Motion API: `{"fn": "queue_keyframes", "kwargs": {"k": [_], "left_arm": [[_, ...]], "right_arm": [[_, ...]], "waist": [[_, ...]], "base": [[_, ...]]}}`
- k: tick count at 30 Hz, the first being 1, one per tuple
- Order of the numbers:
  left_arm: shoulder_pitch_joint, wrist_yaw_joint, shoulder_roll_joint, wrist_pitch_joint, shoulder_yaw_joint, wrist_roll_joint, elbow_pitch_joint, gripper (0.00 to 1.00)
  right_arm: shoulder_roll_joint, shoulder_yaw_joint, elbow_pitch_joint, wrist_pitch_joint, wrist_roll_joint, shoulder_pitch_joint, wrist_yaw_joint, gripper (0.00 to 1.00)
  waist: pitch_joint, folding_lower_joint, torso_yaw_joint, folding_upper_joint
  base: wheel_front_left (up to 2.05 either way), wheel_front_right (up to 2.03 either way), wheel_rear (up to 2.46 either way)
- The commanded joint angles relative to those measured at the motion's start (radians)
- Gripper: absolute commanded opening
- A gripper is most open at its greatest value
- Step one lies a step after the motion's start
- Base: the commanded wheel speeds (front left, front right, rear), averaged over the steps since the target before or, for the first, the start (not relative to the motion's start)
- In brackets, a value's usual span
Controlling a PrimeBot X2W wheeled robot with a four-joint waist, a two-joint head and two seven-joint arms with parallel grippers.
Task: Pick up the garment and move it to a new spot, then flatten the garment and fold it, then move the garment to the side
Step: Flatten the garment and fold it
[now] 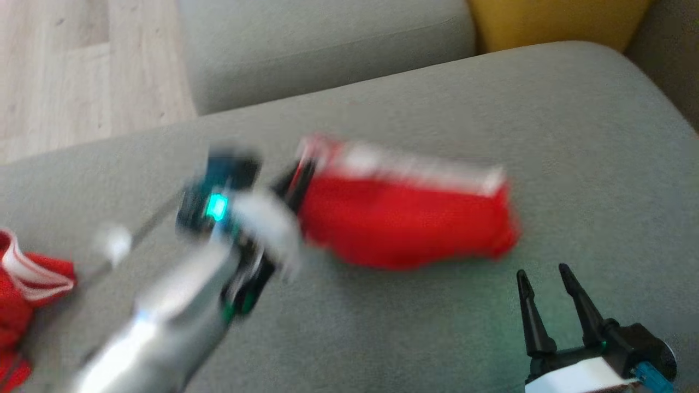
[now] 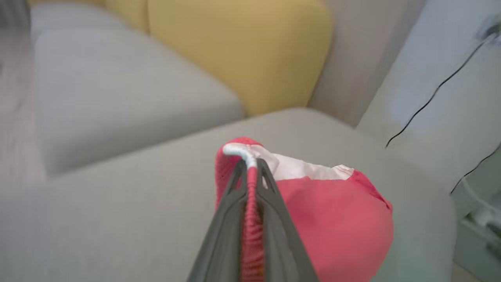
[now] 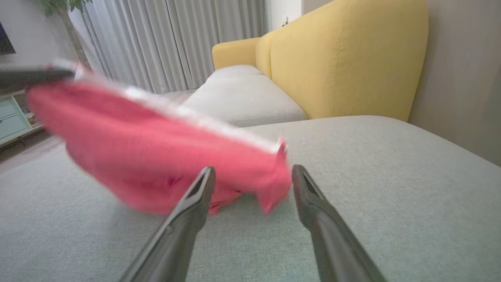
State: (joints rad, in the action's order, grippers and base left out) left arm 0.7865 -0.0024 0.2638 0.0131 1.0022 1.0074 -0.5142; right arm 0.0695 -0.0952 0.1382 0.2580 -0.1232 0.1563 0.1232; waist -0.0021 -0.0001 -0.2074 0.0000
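- Two red cloths show in the head view. The garment (image 1: pixel 404 224), red with a white band along its far edge, is over the middle of the grey sofa seat (image 1: pixel 573 136). A second red-and-white cloth (image 1: pixel 27 295) sits at the seat's left edge, cut off by the frame.
- Motion blur smears the garment in the head and right wrist views, so I cannot tell whether its lower fold touches the seat or hangs just clear.
- The left gripper (image 1: pixel 299 173) is also a blur there, its outline hard to make out, with a green light glowing on the wrist behind it.
- The left wrist view is clearer. The two fingers (image 2: pixel 274 203) are pressed together on the ribbed red hem at the garment's left end, and the white band curls over their tips.
- The right gripper (image 1: pixel 542 273) is near the seat's front right corner, just short of the garment's right end, its fingers spread apart and holding nothing.
- A yellow backrest (image 1: pixel 546 22) stands at the seat's far right corner, cut off at the top.
- A thin black cable (image 2: pixel 430 98) runs down a pale wall, its upper end at a socket at the top right.
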Motion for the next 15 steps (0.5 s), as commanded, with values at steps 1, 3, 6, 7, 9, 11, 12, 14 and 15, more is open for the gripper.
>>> {"fn": "queue_keyframes", "kwargs": {"k": [1, 3, 6, 7, 9, 11, 12, 14, 15], "left_arm": [[-0.002, 0.010, 0.050, -0.016, -0.029, 0.004, 0.035, 0.00], [-0.084, 0.020, 0.092, -0.037, -0.024, 0.013, 0.054, 0.00], [-0.166, 0.026, 0.128, -0.082, -0.037, 0.033, 0.097, 0.00], [-0.188, 0.026, 0.135, -0.096, -0.043, 0.043, 0.116, 0.00], [-0.239, 0.025, 0.141, -0.132, -0.058, 0.067, 0.177, 0.00], [-0.266, 0.025, 0.142, -0.153, -0.061, 0.072, 0.215, 0.00], [-0.278, 0.029, 0.140, -0.158, -0.061, 0.076, 0.231, 0.00], [-0.295, 0.038, 0.139, -0.167, -0.056, 0.073, 0.258, 0.00], [-0.302, 0.042, 0.139, -0.170, -0.055, 0.073, 0.270, 0.00]], "right_arm": [[0.001, -0.021, -0.035, 0.004, -0.003, -0.030, 0.008, 1.00], [0.008, -0.034, -0.033, 0.004, -0.021, -0.040, 0.008, 1.00], [0.050, -0.078, -0.005, 0.004, -0.062, -0.075, 0.008, 1.00], [0.066, -0.085, 0.010, 0.004, -0.074, -0.093, 0.008, 1.00], [0.110, -0.089, 0.079, 0.004, -0.127, -0.164, 0.008, 1.00], [0.148, -0.100, 0.143, 0.002, -0.142, -0.223, 0.008, 1.00], [0.158, -0.100, 0.176, -0.013, -0.155, -0.249, 0.008, 1.00], [0.169, -0.098, 0.231, -0.042, -0.181, -0.298, 0.008, 1.00], [0.173, -0.098, 0.253, -0.054, -0.190, -0.317, 0.008, 1.00]], "waist": [[0.026, 0.0001, 0.031, 0.0000], [0.044, 0.0001, 0.054, 0.0000], [0.066, 0.0001, 0.089, 0.0000], [0.071, 0.0001, 0.097, 0.0000], [0.090, 0.0001, 0.126, 0.0000], [0.097, 0.0001, 0.142, 0.0000], [0.100, 0.0001, 0.152, 0.0000], [0.104, 0.0001, 0.168, 0.0000], [0.105, 0.0001, 0.175, 0.0000]], "base": [[0.00, 0.00, 0.00], [0.00, 0.00, 0.00], [0.00, 0.00, 0.00], [0.00, 0.00, 0.00], [0.00, 0.00, 0.00], [0.00, 0.00, 0.00], [0.00, 0.00, 0.00], [0.00, 0.00, 0.00], [0.00, 0.00, 0.00]]}}
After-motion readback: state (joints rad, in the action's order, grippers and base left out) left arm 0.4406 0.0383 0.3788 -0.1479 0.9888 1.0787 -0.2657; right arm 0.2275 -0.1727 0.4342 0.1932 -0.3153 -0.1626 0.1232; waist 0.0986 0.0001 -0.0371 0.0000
